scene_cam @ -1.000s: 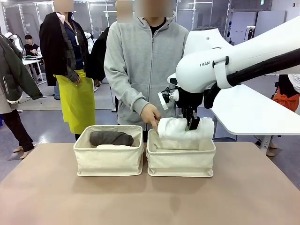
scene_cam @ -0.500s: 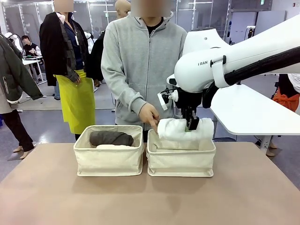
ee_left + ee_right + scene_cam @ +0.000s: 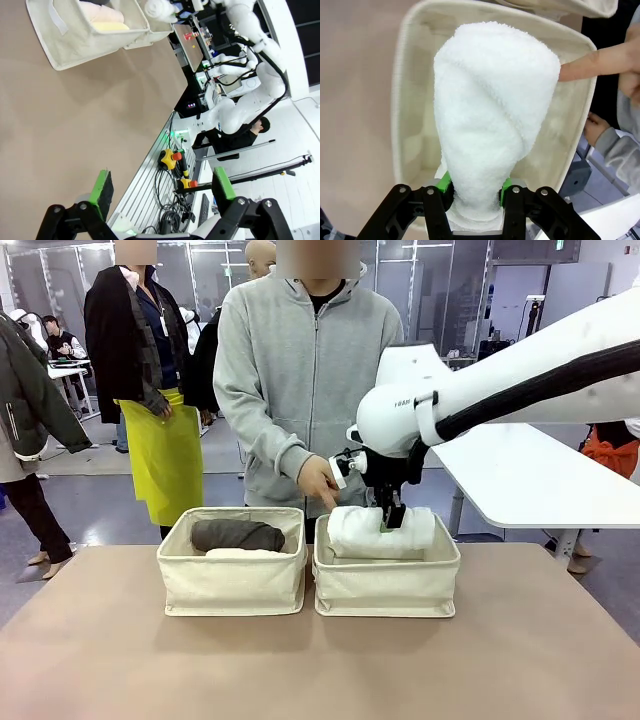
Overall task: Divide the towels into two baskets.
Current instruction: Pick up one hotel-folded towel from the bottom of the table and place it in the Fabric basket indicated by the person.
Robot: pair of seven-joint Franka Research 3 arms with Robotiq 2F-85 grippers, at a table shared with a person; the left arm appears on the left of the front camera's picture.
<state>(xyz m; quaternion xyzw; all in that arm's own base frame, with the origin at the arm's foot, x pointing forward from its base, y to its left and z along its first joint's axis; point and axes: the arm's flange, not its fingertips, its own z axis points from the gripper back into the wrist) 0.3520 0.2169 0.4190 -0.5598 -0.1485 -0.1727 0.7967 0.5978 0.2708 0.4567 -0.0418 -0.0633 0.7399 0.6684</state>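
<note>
Right gripper clamped near the middle of the white towel, green pads pressed into the roll from both sides. Roll extending to both sides of the fingers, lying across the top of the right basket, partly above its rim. Person's hand at the towel's far end, fingertip touching it. Left basket just beside, holding the dark grey-brown towel on top of a pale one. Left gripper spread wide, grasping nothing, above bare table, well apart from the baskets.
</note>
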